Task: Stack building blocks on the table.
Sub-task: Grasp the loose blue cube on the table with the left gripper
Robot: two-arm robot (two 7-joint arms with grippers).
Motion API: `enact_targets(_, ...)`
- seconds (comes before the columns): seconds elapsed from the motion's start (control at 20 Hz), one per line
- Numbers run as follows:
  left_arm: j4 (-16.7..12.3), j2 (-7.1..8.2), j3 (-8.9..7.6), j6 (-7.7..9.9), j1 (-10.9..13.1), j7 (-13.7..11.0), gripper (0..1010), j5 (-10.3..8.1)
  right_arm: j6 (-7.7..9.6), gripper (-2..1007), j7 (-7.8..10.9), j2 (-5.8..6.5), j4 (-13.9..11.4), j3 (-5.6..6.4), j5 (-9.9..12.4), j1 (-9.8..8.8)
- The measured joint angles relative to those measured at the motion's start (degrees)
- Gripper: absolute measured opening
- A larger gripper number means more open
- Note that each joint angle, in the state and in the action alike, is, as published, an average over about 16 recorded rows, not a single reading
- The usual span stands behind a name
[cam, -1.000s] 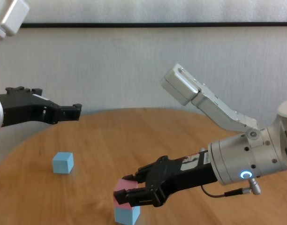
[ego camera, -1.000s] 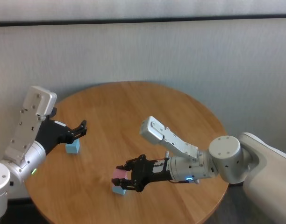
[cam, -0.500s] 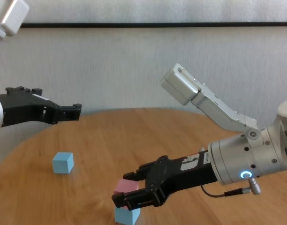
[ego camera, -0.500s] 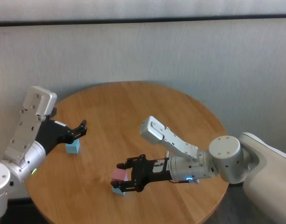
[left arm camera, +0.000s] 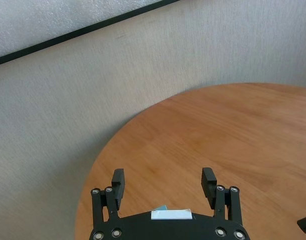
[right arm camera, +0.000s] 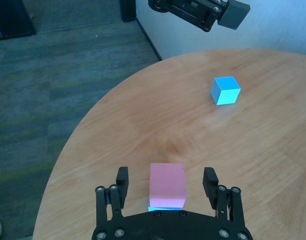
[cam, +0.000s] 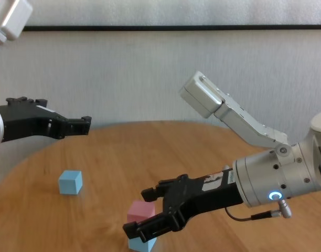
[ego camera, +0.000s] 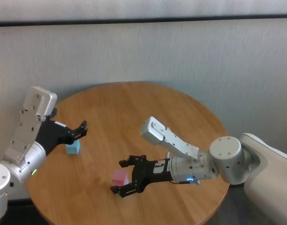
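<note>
A pink block (ego camera: 119,178) sits on top of a light blue block (cam: 142,244) near the front of the round wooden table (ego camera: 148,108). My right gripper (ego camera: 117,176) is open, its fingers standing on either side of the pink block (right arm camera: 167,185) with gaps on both sides. Only a thin edge of the lower blue block (right arm camera: 165,208) shows in the right wrist view. A second light blue block (ego camera: 73,148) lies alone on the table's left side. My left gripper (ego camera: 82,127) hovers open just above and behind it, holding nothing.
The table's rim (right arm camera: 88,120) curves close beside the stack, with dark floor (right arm camera: 53,75) beyond it. A pale wall (ego camera: 181,51) rises behind the table. Bare wood (ego camera: 129,122) lies between the two arms.
My right gripper's fingers have spread apart and let go of the pink block, which stays resting on the blue block. The left arm has not moved.
</note>
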Motion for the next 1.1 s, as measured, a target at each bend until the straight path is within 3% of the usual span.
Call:
enact_targets(0.3,0.0,0.00,0.00,0.00,0.0,0.0,1003,0.00,-0.73,977,-1.24,0.77,-1.8,1.79,1.8,-1.28)
enact_targets(0.6,0.0,0.00,0.00,0.00,0.0,0.0,1003,0.00,-2.62,1005,-3.83,1.77,-4.2,4.82,4.4,-3.22)
enact_targets(0.85,0.0,0.00,0.00,0.00,0.0,0.0,1003,0.00,-5.35,1005,-8.13,2.59,-5.7,7.87,5.6,-5.13)
enact_targets(1.1,0.0,0.00,0.00,0.00,0.0,0.0,1003,0.00,-8.68,1005,-14.24,3.33,-6.4,10.97,4.9,-7.35)
